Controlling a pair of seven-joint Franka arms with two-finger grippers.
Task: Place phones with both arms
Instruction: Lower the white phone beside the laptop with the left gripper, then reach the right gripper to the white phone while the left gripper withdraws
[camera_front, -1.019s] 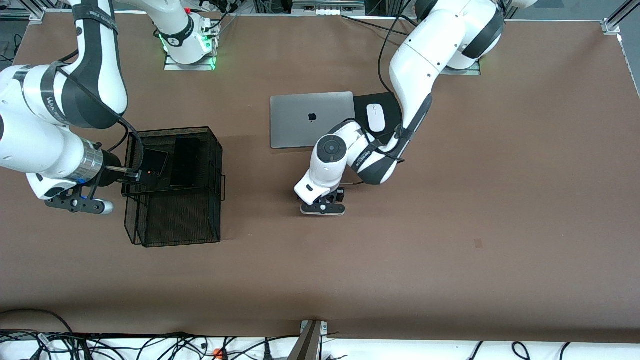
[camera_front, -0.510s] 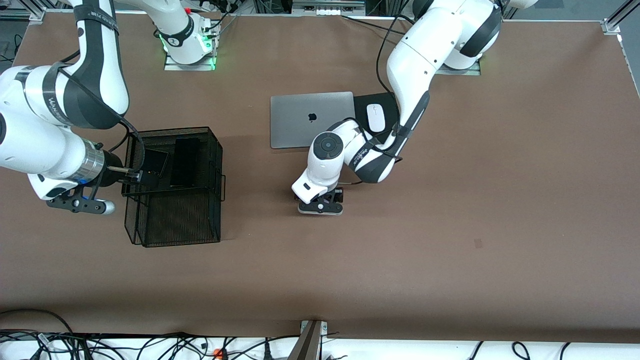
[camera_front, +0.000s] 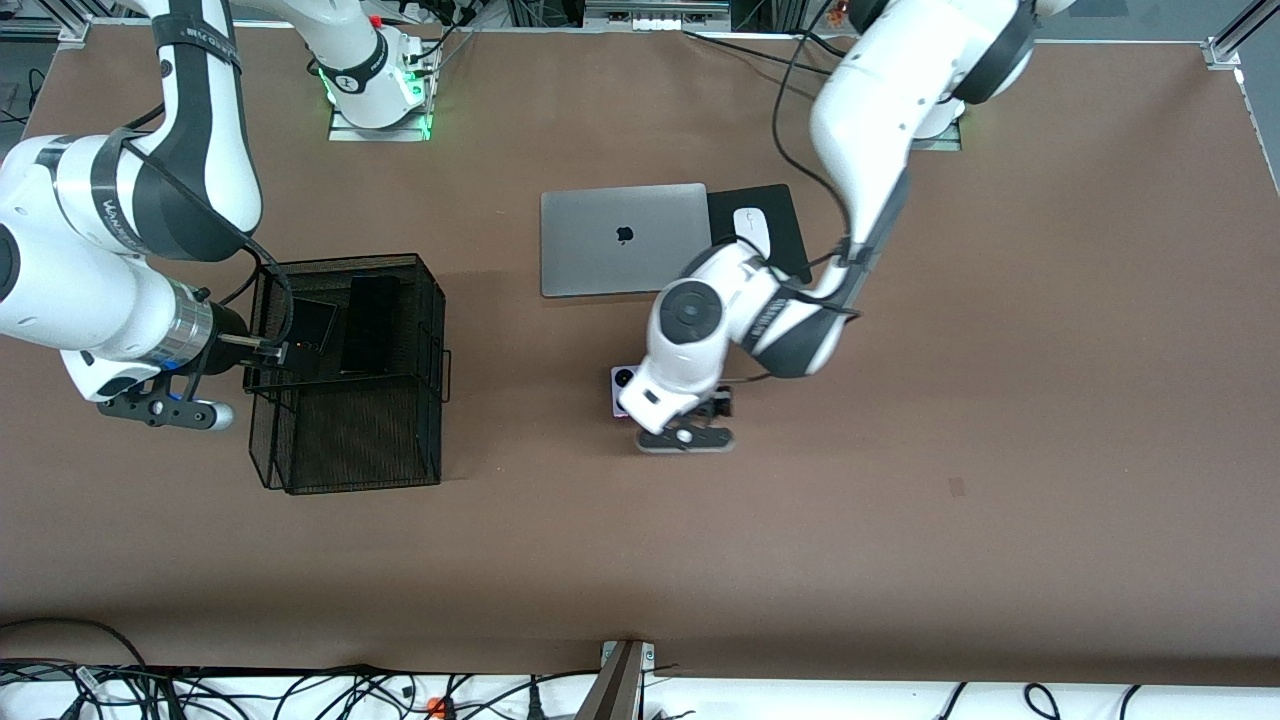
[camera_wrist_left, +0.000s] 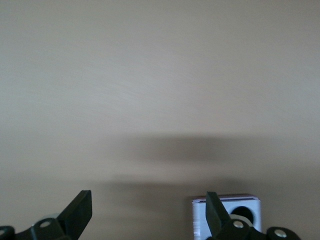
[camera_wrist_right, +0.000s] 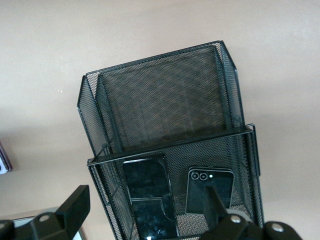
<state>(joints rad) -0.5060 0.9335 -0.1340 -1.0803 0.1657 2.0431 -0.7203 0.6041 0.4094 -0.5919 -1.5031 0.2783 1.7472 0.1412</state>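
Note:
The lilac-white phone (camera_front: 622, 383) lies flat on the table, nearer the front camera than the laptop, partly under the left arm's wrist. In the left wrist view it (camera_wrist_left: 245, 212) lies beside one finger. My left gripper (camera_front: 682, 420) (camera_wrist_left: 147, 220) is open and empty well above the table next to it. The squarish black phone (camera_front: 312, 325) (camera_wrist_right: 210, 192) and the long black slab (camera_front: 370, 325) (camera_wrist_right: 150, 200) lie in the black mesh basket (camera_front: 440, 400) (camera_wrist_right: 165, 52). My right gripper (camera_front: 268, 350) (camera_wrist_right: 147, 215) is open and empty over the basket's edge.
A closed grey laptop (camera_front: 620, 238) lies mid-table. Beside it, toward the left arm's end, a white mouse (camera_front: 752, 232) rests on a black pad (camera_front: 780, 205). The basket's lower section, nearer the front camera, holds nothing.
My left gripper has lifted and shifted toward the left arm's end of the table, and the lilac-white phone now shows on the table beside it. The right arm has barely moved.

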